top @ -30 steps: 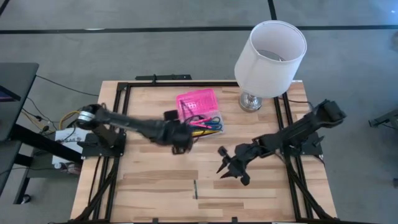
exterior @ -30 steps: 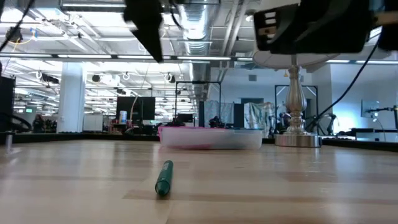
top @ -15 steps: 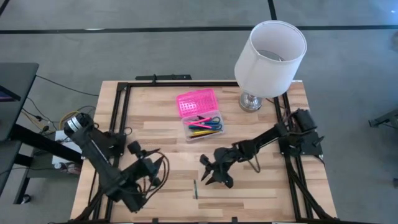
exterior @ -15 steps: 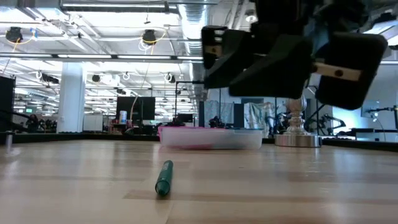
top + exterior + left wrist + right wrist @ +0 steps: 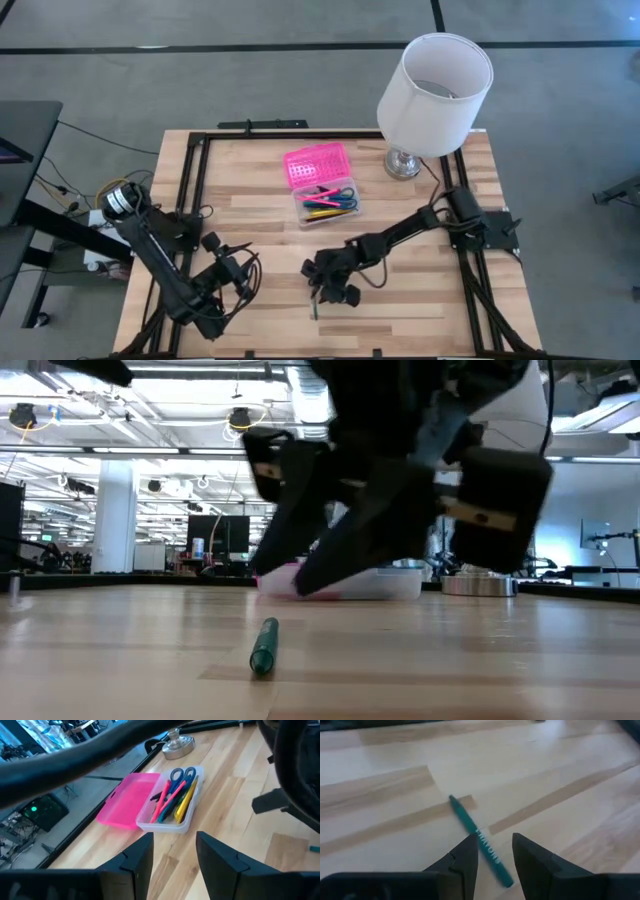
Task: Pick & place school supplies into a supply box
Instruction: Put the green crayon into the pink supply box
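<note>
— Pen position first: where does your green pen (image 5: 479,841) lie from the right gripper (image 5: 495,851)?

— Straight ahead of it, just under the parted fingers, flat on the table (image 5: 250,160) at the near edge. In the right wrist view its long axis runs slantwise through the gap, not across it, so you likely need a wrist turn before closing.

— And the left gripper (image 5: 174,851)?

— Parted too, holding nothing, parked well aside toward the left corner; your right arm is clearly the nearer.

— Where does the pen go?

— Into the supply box (image 5: 330,207), open farther back, pink lid (image 5: 316,166) lying beside it, pens and scissors (image 5: 179,776) already inside.
</note>
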Tool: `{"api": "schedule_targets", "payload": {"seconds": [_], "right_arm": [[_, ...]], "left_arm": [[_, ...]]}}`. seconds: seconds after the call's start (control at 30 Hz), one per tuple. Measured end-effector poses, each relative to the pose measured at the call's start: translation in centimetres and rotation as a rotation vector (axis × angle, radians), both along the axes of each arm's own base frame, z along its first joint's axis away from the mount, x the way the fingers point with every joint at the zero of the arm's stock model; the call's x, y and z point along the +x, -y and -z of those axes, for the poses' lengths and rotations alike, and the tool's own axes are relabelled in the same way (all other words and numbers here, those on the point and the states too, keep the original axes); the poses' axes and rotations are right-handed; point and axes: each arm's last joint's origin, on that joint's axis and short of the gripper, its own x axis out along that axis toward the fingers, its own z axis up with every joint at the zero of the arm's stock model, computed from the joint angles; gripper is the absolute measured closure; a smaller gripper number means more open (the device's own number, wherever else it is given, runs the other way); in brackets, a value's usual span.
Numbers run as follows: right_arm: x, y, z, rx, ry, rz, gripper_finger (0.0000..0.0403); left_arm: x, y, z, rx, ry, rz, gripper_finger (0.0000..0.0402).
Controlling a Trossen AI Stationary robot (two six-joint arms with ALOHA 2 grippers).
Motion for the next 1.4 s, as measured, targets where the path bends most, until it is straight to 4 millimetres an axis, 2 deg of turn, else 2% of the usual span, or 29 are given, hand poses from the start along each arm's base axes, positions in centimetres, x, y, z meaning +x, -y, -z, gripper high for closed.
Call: {"api": "schedule_targets", "payload": {"seconds": [0.2, 0.27, 0.53, 1.03, 1.27, 1.4], "right_arm": [[1.4, -0.4, 1.0, -0.069, -0.100, -0.022, 0.0289], [1.9, -0.5, 0.9, -0.094, -0.100, -0.013, 0.0289], [2.1, -0.1, 0.3, -0.156, -0.165, 0.004, 0.0297], [2.0, 0.6, 0.1, -0.122, -0.278, 0.104, 0.0394], [1.5, 1.2, 0.2, -0.197, -0.365, 0.268, 0.0391], [0.6, 2.0, 0.1, -0.228, -0.502, 0.376, 0.0399]], "left_arm": [[-0.4, -0.2, 0.9, -0.004, 0.004, -0.002, 0.0258], [-0.6, -0.1, 1.1, -0.007, 0.008, 0.000, 0.0258], [-1.1, 0.3, 1.3, -0.023, 0.025, 0.016, 0.0258], [-1.0, 0.4, 1.3, -0.037, 0.039, 0.021, 0.0258], [-1.0, 0.5, 1.3, -0.040, 0.047, 0.024, 0.0258], [-1.0, 0.5, 1.3, -0.024, 0.059, 0.034, 0.0258]]}}
